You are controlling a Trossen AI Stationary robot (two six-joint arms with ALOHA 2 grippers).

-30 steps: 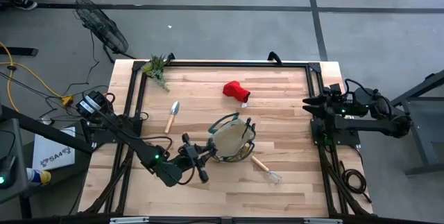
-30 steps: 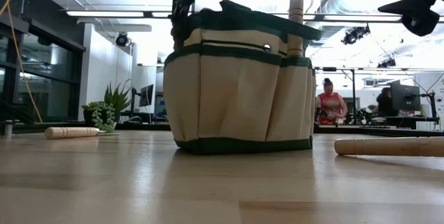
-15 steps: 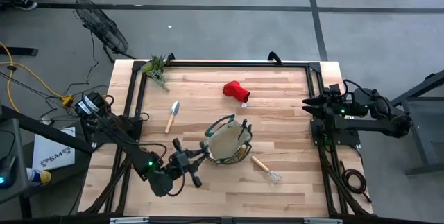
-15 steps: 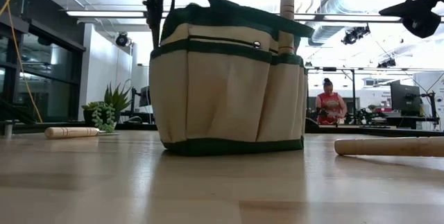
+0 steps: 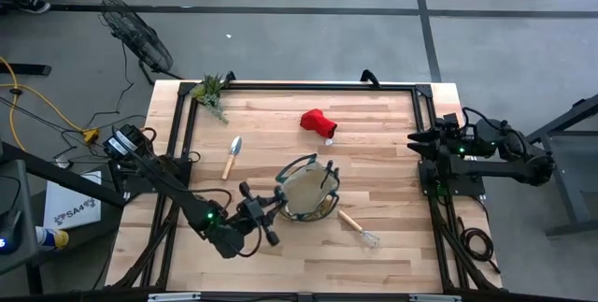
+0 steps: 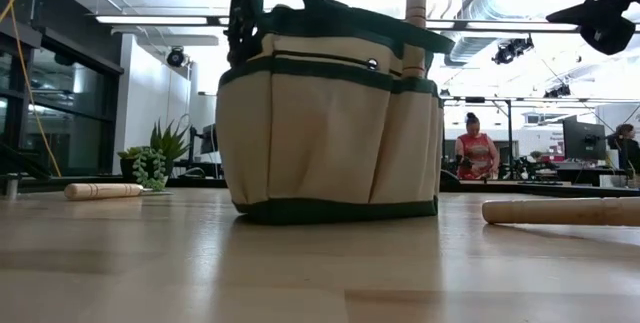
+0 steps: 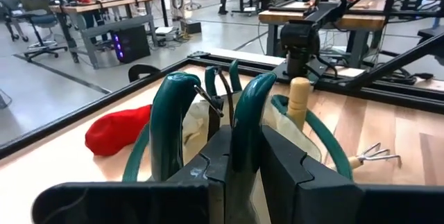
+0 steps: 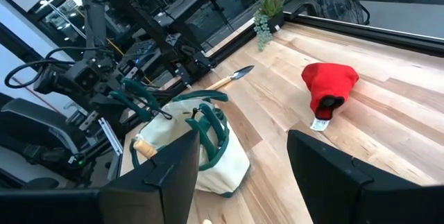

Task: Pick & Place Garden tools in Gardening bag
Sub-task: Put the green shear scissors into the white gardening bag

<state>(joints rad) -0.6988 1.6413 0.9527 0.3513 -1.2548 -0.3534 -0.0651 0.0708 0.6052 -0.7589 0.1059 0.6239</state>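
Left gripper (image 5: pixel 264 220): jaws clamped on green-handled pruners (image 7: pixel 208 113), lower centre of the high view, touching the bag's left rim.
Right gripper (image 5: pixel 414 142): jaws apart, holding nothing, right edge, well apart from the tools.
Bag (image 5: pixel 307 193): one; round tan canvas, dark green trim, one wooden handle (image 6: pixel 415 31) upright inside; centre.
Trowel (image 5: pixel 231 156): one, left of bag.
Rake (image 5: pixel 359 230): one, lower right of bag.
Glove (image 5: pixel 318 123): one, red, above bag.

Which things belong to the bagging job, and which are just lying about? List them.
Job: gardening bag, green-handled pruner, trowel, wire rake, red glove.
Lying about: plant sprig, floor fan.
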